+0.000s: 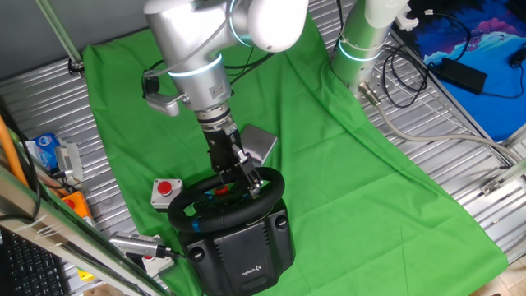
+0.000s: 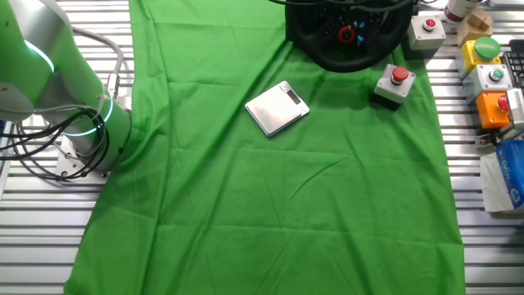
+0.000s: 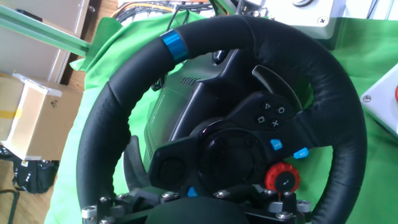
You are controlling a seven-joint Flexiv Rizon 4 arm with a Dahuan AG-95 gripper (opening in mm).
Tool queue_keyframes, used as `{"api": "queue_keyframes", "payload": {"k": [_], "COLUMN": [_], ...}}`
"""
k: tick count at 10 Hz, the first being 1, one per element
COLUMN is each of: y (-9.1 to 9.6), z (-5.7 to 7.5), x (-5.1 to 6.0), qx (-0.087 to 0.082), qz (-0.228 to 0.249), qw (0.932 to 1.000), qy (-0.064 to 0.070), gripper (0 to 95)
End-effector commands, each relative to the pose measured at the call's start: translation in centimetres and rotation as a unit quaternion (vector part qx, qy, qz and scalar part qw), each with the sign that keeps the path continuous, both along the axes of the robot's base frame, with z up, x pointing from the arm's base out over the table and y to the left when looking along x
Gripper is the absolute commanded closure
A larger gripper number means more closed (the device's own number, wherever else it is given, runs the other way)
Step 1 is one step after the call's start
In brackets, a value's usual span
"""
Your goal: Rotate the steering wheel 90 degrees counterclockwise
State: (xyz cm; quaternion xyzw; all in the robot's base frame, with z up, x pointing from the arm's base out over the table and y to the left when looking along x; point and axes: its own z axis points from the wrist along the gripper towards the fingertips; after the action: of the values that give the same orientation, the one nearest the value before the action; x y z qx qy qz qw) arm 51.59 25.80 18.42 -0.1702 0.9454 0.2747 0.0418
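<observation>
The steering wheel [image 1: 215, 216] is a black thick-rimmed wheel on a bulky black base [image 1: 242, 251] with a white logo, at the near edge of the green cloth. My gripper [image 1: 244, 174] comes down onto the far side of its rim and is open. In the hand view the steering wheel [image 3: 339, 112] fills the frame, with its blue rim marker [image 3: 173, 45] at the upper left and a red knob [image 3: 283, 179] on the hub. The rim runs under my gripper [image 3: 193, 210] at the bottom edge. The other fixed view shows only the lower part of the wheel [image 2: 344, 59].
A small grey box with a red button [image 1: 165, 191] stands just left of the wheel. A silver flat scale [image 2: 277, 107] lies on the cloth [image 2: 286, 205] behind it. More button boxes [image 2: 491, 78] sit off the cloth. A second arm's base [image 1: 362, 41] stands at the back.
</observation>
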Motion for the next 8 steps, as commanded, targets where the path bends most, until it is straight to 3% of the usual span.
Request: {"api": "queue_keyframes", "payload": {"k": [1, 4, 8], "y": [0.2, 0.4, 0.5], "z": [-0.2, -0.4, -1.2], "x": [0.2, 0.0, -1.4], "qx": [0.001, 0.002, 0.004], "qz": [-0.002, -0.001, 0.003], "qw": [1.0000, 1.0000, 0.9998], "qy": [-0.004, -0.008, -0.020], "gripper": [0.0, 0.0, 0.0]}}
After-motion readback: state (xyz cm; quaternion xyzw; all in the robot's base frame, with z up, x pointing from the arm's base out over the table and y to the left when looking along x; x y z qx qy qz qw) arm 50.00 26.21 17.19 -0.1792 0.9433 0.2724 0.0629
